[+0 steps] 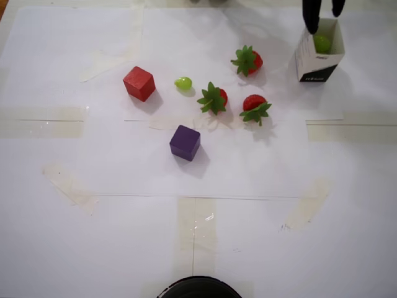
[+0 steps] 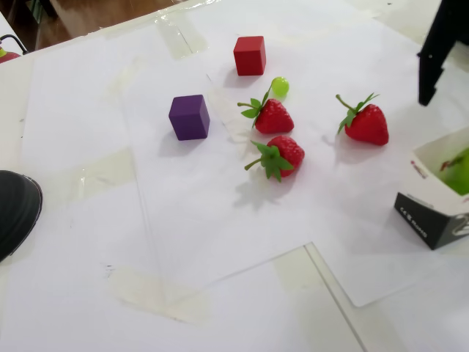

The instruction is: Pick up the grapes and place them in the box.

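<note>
One light-green grape [image 1: 183, 83] lies on the paper between the red cube and the strawberries, also seen in the fixed view as the grape [image 2: 279, 86]. The white box [image 1: 308, 61] with a black base stands at the far right; a second grape [image 1: 321, 43] sits in its open top. In the fixed view this box [image 2: 429, 209] shows the green grape [image 2: 459, 171] inside. My gripper [image 1: 324, 22] hovers just above the box, open, with nothing between its black fingers [image 2: 434, 59].
Three red strawberries [image 1: 247, 61], [image 1: 213, 98], [image 1: 255, 107] lie left of the box. A red cube [image 1: 139, 83] and a purple cube [image 1: 185, 142] sit further left. A dark round object [image 1: 198, 288] is at the near edge.
</note>
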